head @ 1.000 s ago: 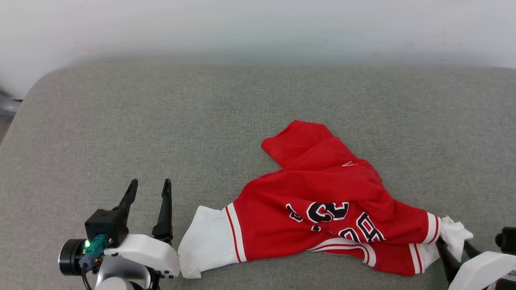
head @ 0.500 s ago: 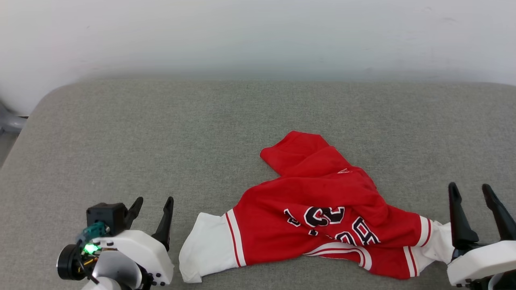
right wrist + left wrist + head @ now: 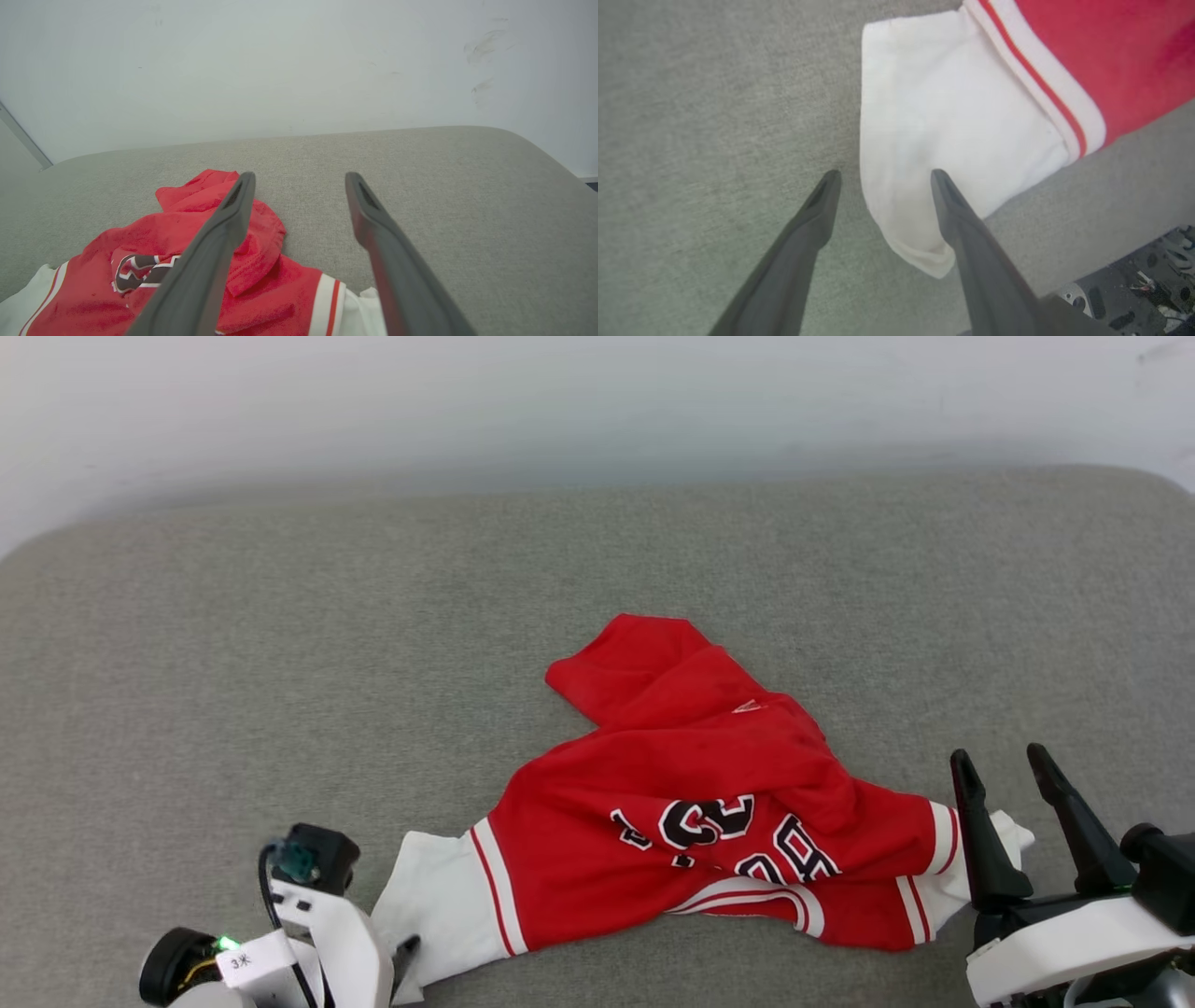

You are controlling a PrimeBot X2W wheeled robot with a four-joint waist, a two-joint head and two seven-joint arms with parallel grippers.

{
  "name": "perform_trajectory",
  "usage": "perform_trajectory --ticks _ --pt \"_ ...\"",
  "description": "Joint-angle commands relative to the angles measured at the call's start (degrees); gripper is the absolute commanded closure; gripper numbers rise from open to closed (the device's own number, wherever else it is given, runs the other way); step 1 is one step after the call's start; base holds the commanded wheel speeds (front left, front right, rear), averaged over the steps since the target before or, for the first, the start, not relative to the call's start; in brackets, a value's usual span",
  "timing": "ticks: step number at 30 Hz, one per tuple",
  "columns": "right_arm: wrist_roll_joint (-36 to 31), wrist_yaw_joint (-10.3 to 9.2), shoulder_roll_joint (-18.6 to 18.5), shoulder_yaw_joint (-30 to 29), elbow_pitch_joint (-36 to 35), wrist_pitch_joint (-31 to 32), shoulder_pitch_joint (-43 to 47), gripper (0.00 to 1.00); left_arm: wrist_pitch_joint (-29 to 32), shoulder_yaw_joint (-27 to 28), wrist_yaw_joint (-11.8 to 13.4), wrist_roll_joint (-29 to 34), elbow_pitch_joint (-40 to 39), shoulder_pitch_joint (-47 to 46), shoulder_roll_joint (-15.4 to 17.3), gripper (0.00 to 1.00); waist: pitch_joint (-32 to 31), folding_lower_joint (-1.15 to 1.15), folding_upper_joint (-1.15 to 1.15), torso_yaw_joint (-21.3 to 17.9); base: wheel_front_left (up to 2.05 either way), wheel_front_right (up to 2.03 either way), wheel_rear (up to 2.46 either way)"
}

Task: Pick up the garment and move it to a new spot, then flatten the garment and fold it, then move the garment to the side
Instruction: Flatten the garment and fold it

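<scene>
Head cam sits high, looking forward and down over the grey cushion (image 3: 280,663) to the pale wall (image 3: 560,392) at the back. Left wrist cam is right up close, aimed almost straight down along the left gripper (image 3: 885,172) at the white end of the garment (image 3: 952,116), the same end the head cam has low-left. Right wrist cam looks across the cushion to the wall past the right gripper (image 3: 300,175), and shares the garment's other end. The blurry bottom-right corner of the left wrist shot is maybe robot hardware.
</scene>
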Motion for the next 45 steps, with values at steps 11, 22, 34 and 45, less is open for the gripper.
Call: perform_trajectory --ticks 11,22,34,45 --pt "1.64 -0.06 0.11 -0.10 2.74 -1.51 -2.27 0.00 7.89 -6.42 -2.60 -0.26 3.92 0.22 -1.32 1.00 3.44 0.00 0.00 -2.07 0.00 0.00 0.00" --pt "5.29 -0.05 0.10 -8.63 7.39 5.10 -0.28 0.00 -3.36 -1.22 1.91 2.25 -0.97 0.11 -1.76 1.00 0.68 0.00 0.00 -0.50 0.00 0.00 0.00" --pt "9.75 -0.05 -5.54 -8.66 13.11 25.66 0.15 0.00 -10.50 1.22 4.93 4.62 -7.88 -0.35 -2.80 1.00 1.30 0.00 0.00 1.98 0.00 0.00 0.00" --pt "11.90 -0.04 -9.64 -0.11 21.29 31.82 -5.12 0.61 -12.97 1.91 4.81 4.83 -7.68 -2.40 -3.83 1.00 5.71 0.00 0.00 3.63 0.00 0.00 0.00"
